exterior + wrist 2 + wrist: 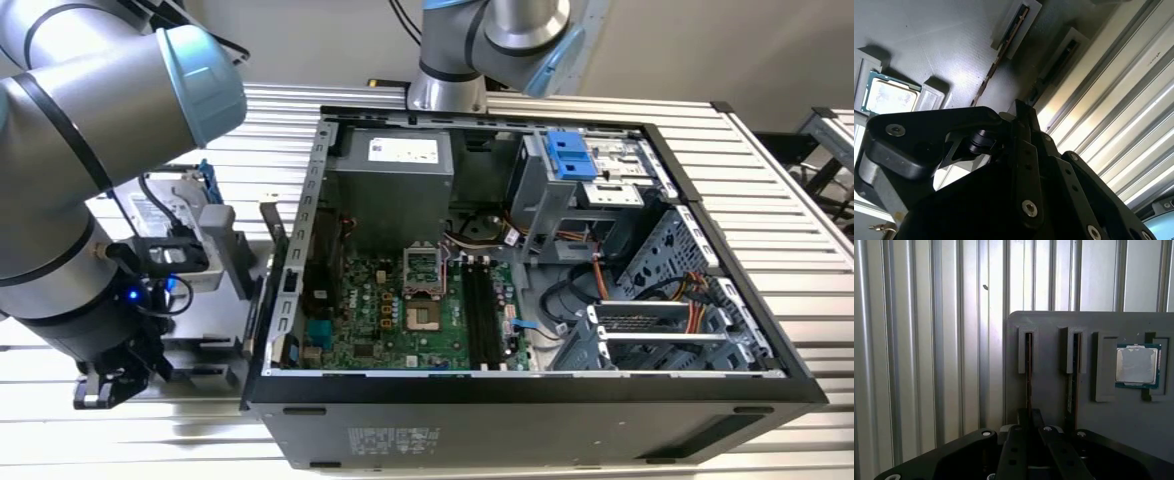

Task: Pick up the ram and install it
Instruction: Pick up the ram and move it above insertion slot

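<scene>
The ram (1028, 375) is a thin dark stick standing edge-on in a slot of a grey holder tray (1054, 320), on the side away from the square chip. In both wrist views my gripper (1029, 415) has its fingers drawn together at the stick's near end. In the second wrist view the same ram (1064, 52) runs down to the gripper (1023, 107). In the exterior view the gripper (110, 388) hangs low at the exterior view's left, beside the open computer case. The motherboard's long black slots (481, 310) lie inside the case.
A second stick (1072, 380) stands in the neighbouring slot, and a silver square chip (1136, 366) sits beyond it. The case's black wall (287, 290) rises between the tray and the motherboard. A drive cage (667, 320) and cables fill the case's right. The ribbed metal table (929, 365) surrounds the tray.
</scene>
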Available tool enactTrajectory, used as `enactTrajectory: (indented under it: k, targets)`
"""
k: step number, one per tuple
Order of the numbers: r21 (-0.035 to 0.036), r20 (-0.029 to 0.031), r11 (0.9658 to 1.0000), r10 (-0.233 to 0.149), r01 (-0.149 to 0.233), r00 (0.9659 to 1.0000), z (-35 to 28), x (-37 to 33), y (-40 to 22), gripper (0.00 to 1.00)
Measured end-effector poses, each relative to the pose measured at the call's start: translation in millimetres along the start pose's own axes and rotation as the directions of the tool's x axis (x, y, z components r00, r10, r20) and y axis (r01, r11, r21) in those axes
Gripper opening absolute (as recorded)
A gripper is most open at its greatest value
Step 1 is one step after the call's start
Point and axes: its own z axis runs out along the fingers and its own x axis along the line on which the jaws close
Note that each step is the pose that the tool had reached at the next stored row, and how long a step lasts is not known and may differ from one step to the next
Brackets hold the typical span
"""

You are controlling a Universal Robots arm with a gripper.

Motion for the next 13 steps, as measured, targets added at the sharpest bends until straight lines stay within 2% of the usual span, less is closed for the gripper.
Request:
enactTrajectory:
  k: [4, 13]
  targets:
    - [0.0, 0.0, 1.0, 0.0, 0.0, 1.0, -0.8, 0.0, 0.1, 0.0]
    - [0.0001, 0.0001, 1.0, 0.0, 0.0, 1.0, -15.3, -0.3, 0.2, 0.0]
